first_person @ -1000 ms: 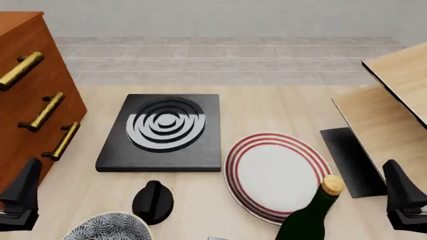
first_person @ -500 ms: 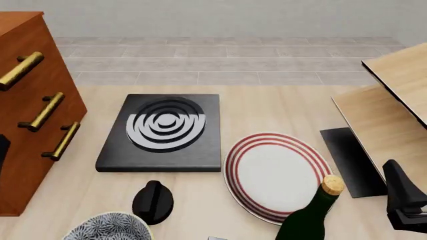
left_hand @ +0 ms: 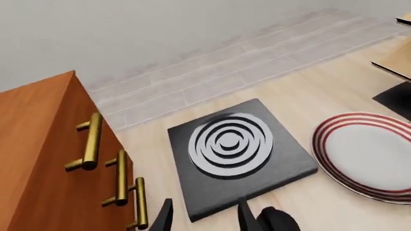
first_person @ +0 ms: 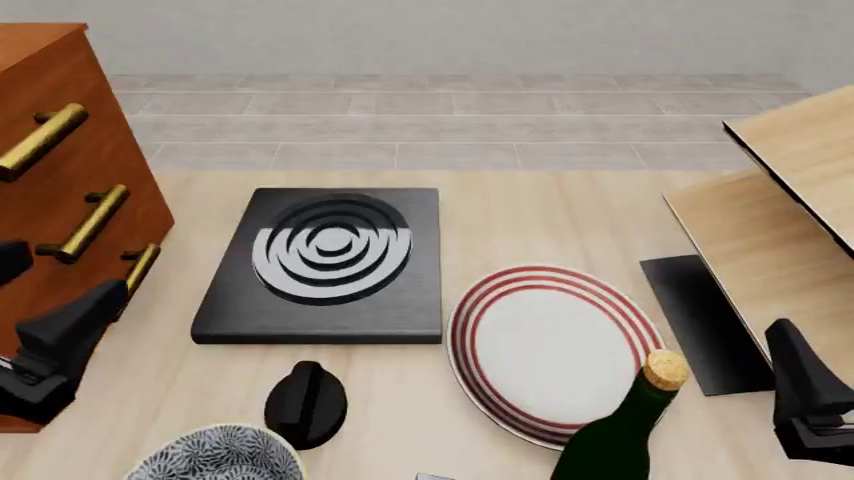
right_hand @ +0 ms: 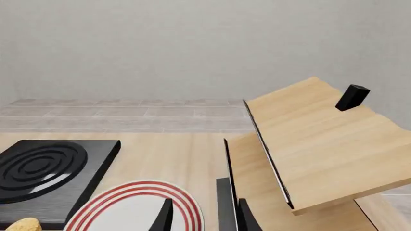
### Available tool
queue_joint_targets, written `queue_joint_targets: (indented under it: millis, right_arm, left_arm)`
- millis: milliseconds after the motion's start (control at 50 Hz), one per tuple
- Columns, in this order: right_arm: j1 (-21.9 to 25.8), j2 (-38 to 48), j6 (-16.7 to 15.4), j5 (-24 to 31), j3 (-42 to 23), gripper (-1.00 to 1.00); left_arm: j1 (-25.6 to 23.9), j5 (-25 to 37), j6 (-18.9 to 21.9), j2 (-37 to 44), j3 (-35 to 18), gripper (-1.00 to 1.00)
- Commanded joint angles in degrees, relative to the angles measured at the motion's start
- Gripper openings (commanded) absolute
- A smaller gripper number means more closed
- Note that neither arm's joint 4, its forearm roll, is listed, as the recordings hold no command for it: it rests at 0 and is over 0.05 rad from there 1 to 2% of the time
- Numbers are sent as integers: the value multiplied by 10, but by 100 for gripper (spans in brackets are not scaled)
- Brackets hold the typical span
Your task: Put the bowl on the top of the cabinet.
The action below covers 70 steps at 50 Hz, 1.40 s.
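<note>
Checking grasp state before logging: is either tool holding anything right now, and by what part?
Nothing held. Left tool is open with empty space between its fingers, right tool likewise. The bowl sits untouched on the table.

The pale wood bench [first_person: 534, 215] carries a black slab [first_person: 323, 266] with grey rings, a red-ringed plate [first_person: 550, 350] beside it, a bottle [first_person: 625, 420], a black knob [first_person: 306, 402], the bowl [first_person: 216, 455], the cabinet [first_person: 60, 215] at left and a shelf unit [first_person: 774, 210] at right.
</note>
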Motion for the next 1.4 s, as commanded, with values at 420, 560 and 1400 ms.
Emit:
queue_joint_targets:
  millis: [420,560,1400]
  right_arm:
    - [0,2,0,-2,0,100]
    - [0,2,0,-2,0,100]
    - [0,2,0,-2,0,100]
  left_arm:
    - [-39,95,36,34,15,100]
    - [-42,93,22,37,50,100]
    - [-84,90,-73,29,157,100]
